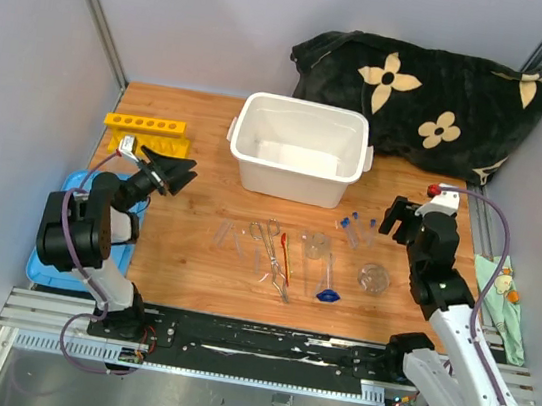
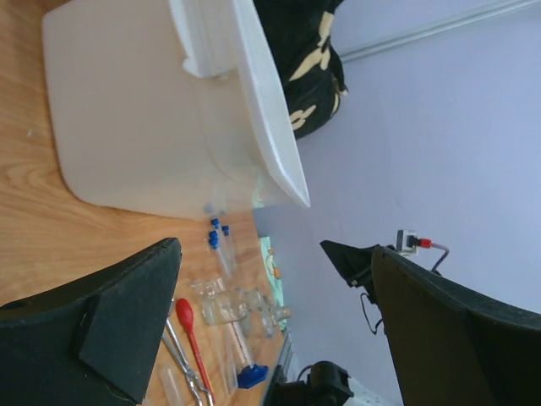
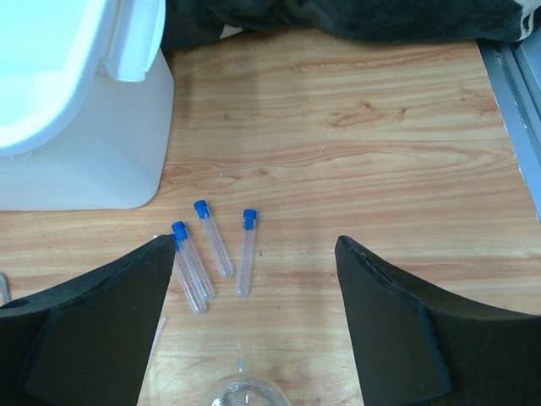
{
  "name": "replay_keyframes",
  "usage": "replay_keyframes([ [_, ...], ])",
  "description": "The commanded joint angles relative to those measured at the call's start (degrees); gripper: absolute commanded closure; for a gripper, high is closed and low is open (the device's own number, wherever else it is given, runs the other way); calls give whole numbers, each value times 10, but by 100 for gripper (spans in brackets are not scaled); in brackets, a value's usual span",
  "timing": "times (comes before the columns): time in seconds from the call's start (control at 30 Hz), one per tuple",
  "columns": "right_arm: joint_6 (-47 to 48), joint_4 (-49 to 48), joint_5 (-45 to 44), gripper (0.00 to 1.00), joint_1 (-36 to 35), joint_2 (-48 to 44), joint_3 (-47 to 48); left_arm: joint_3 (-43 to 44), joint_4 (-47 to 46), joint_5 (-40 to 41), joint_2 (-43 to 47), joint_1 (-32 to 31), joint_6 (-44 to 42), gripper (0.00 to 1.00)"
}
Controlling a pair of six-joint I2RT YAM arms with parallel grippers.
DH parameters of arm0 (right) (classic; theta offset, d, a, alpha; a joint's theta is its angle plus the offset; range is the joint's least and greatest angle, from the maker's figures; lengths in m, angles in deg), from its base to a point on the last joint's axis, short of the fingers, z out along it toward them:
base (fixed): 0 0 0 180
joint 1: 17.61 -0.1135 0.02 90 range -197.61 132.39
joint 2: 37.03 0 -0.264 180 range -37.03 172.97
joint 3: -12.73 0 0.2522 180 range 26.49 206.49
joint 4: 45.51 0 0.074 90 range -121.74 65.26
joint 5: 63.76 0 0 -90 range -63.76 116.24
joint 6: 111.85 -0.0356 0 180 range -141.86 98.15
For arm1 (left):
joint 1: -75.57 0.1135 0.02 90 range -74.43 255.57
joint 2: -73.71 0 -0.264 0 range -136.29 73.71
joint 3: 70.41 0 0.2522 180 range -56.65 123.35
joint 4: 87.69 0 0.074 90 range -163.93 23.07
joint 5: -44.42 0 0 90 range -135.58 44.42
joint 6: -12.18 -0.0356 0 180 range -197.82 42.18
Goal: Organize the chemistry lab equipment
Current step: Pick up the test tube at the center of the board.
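Note:
The lab equipment lies loose on the wooden table in front of the white bin (image 1: 299, 149). There are blue-capped tubes (image 1: 350, 226) (image 3: 215, 241), a small beaker (image 1: 316, 246), a round flask (image 1: 373, 277) (image 3: 245, 394), metal tweezers (image 1: 274, 254), a thin red-orange tool (image 1: 285, 256) (image 2: 190, 330) and a blue-based glass piece (image 1: 328, 294) (image 2: 252, 375). The yellow tube rack (image 1: 145, 126) stands at the far left. My left gripper (image 1: 169, 174) (image 2: 249, 249) hangs open and empty left of the items. My right gripper (image 1: 402, 218) (image 3: 254, 243) is open and empty above the tubes.
A black flower-patterned blanket (image 1: 427, 99) is heaped at the back right. A blue lid (image 1: 48, 268) lies off the table's left edge under my left arm. Metal rails (image 1: 261, 348) run along the near edge. A patterned cloth (image 1: 502, 296) lies at the right.

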Motion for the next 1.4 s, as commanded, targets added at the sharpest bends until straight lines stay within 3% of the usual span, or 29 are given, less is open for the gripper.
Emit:
replay_keyframes([
  [0.0,-30,29,16,21,-7,-9,37,22,-63,-35,71,-5,5,1],
  [0.03,-34,28,29,21,-7,-14,38,34,30,-33,105,-9,-40,1],
  [0.1,-44,31,68,21,-7,-23,46,84,321,9,230,-37,-213,1],
  [0.17,-56,32,137,21,-7,-35,56,176,652,151,326,-101,-445,1],
  [0.23,-69,22,253,21,-6,-45,61,250,785,280,370,-166,-550,1],
  [0.37,-188,-58,454,21,-6,-50,51,287,781,218,398,-173,-536,1],
  [0.47,-298,-188,556,21,-6,-54,22,282,758,198,407,-173,-469,1],
  [0.57,-379,-321,608,25,-7,-56,-5,241,657,119,408,-172,-357,1],
  [0.63,-362,-255,613,30,-8,-50,24,200,552,71,404,-172,-264,4],
  [0.73,-218,-1,560,35,-34,-33,116,134,371,48,393,-170,-129,39],
  [0.8,-152,105,507,35,-69,-28,155,122,288,11,374,-170,-94,58],
  [0.87,-126,161,453,35,-112,-20,179,139,274,-37,351,-172,-92,60],
  [0.9,-116,185,421,35,-137,-8,190,150,280,-59,339,-172,-88,56],
  [0.93,-109,205,381,35,-169,3,200,159,281,-76,334,-172,-85,46],
  [0.97,-101,224,341,35,-206,19,209,163,288,-85,334,-173,-86,27],
  [1.0,-96,239,295,36,-245,36,219,167,307,-90,339,-173,-98,15],
  [1.07,-93,258,207,37,-326,80,234,176,374,-82,360,-175,-147,10],
  [1.1,-95,265,167,38,-374,107,243,183,426,-70,373,-176,-187,16],
  [1.17,-104,275,104,40,-423,159,259,212,566,-20,398,-181,-289,47],
  [1.2,-108,278,85,40,-440,183,267,237,668,16,404,-187,-385,68],
  [1.23,-112,280,68,40,-451,207,274,272,776,76,406,-200,-460,79],
  [1.3,-126,283,55,40,-456,243,285,326,940,213,395,-247,-577,93],
  [1.37,-136,282,48,41,-458,268,288,337,999,272,381,-265,-613,93],
])
